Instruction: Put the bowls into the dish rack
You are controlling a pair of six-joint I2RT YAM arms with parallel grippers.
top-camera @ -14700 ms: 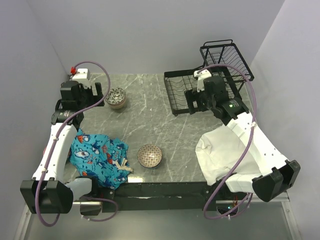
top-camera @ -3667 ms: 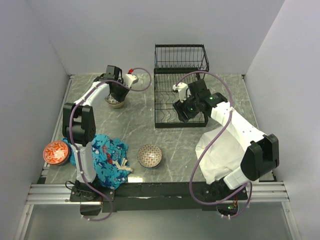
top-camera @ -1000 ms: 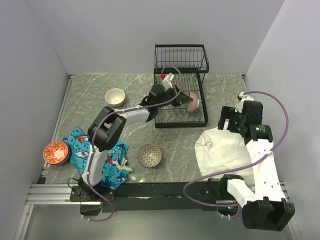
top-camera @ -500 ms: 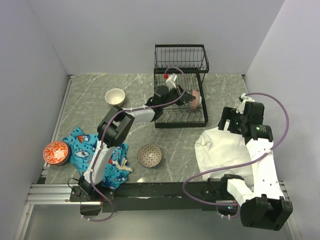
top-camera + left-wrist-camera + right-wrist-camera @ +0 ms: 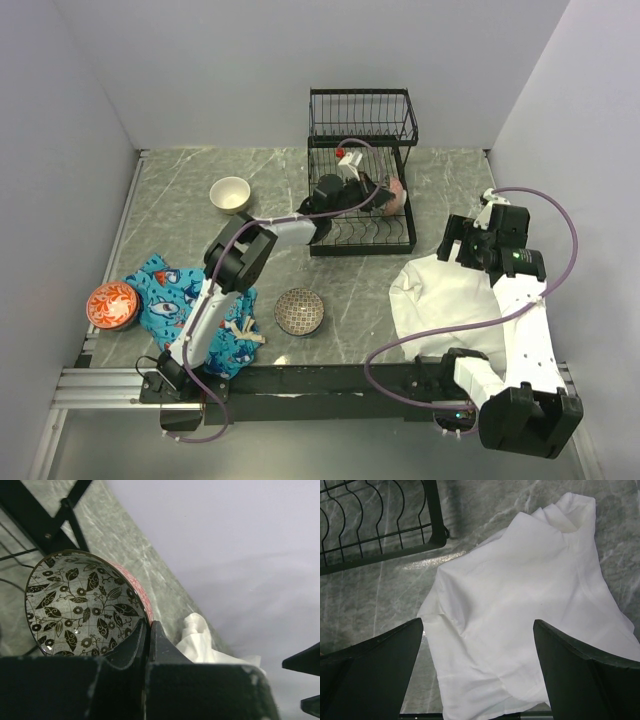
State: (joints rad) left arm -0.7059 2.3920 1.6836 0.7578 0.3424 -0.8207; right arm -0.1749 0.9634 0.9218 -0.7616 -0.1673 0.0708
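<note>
Black wire dish rack (image 5: 345,232) at the far middle of the grey marble desk (image 5: 200,240): slotted base in front, raised basket tier behind. Over the right part of the base, a bowl (image 5: 80,605), pink outside, black leaf pattern inside, tipped on edge. Left pincer (image 5: 149,630) clamped tight on its rim. Right pincer (image 5: 475,625) spread wide, holding nothing, above a white cloth (image 5: 520,590).
</note>
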